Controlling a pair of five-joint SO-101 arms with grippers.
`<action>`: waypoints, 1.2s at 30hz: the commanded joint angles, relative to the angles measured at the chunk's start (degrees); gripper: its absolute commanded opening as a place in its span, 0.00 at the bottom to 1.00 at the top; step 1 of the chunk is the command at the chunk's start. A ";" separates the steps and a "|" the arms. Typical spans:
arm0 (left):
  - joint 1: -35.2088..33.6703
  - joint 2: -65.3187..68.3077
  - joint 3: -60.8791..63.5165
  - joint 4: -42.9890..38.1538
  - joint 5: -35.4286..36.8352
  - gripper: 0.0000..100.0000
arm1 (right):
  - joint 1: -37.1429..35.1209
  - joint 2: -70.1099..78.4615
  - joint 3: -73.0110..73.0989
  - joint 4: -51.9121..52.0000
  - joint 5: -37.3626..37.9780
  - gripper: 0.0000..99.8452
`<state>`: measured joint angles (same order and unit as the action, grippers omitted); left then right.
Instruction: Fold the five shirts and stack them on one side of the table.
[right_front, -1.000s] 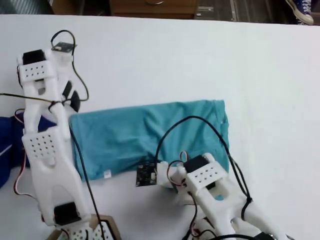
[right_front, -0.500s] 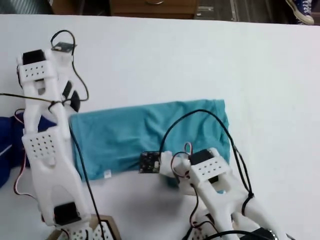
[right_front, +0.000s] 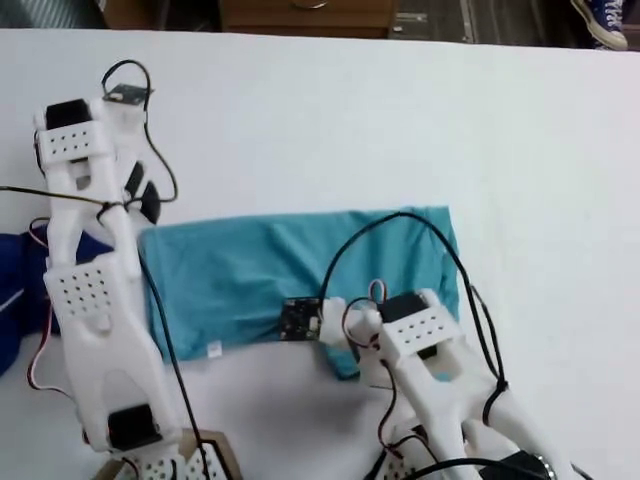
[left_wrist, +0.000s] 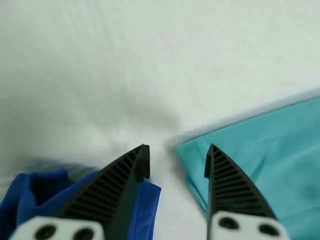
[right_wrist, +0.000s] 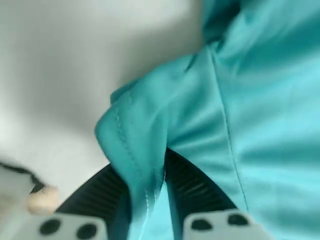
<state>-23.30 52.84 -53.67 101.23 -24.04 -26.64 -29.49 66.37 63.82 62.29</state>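
While the right end effector (right_wrist: 165, 165) pinches the near hem of the teal fabric shirt (right_front: 240, 275) on the white bench (right_front: 450, 120) (left end effector (left_wrist: 175, 162) spread at its corner), a fold appears in hand, next requiring the hem carried across.

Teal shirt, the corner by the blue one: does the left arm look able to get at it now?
Probably yes. The left gripper, fingers open, sits right beside that corner of the teal shirt, with nothing lying between.

wooden cabinet (right_front: 308, 15) beyond white table (right_front: 400, 120)
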 joint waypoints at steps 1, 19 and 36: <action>0.18 -0.26 -1.98 0.88 -0.70 0.21 | 0.31 0.04 -4.75 3.56 0.62 0.02; 0.00 -0.26 -1.98 0.88 -0.79 0.21 | 0.75 0.75 -19.69 3.56 7.91 0.02; 10.37 -0.88 3.38 1.14 3.87 0.21 | 9.36 28.70 -45.80 11.91 12.31 0.02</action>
<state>-15.21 53.19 -50.33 101.23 -20.70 -18.29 -1.89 25.41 74.64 74.07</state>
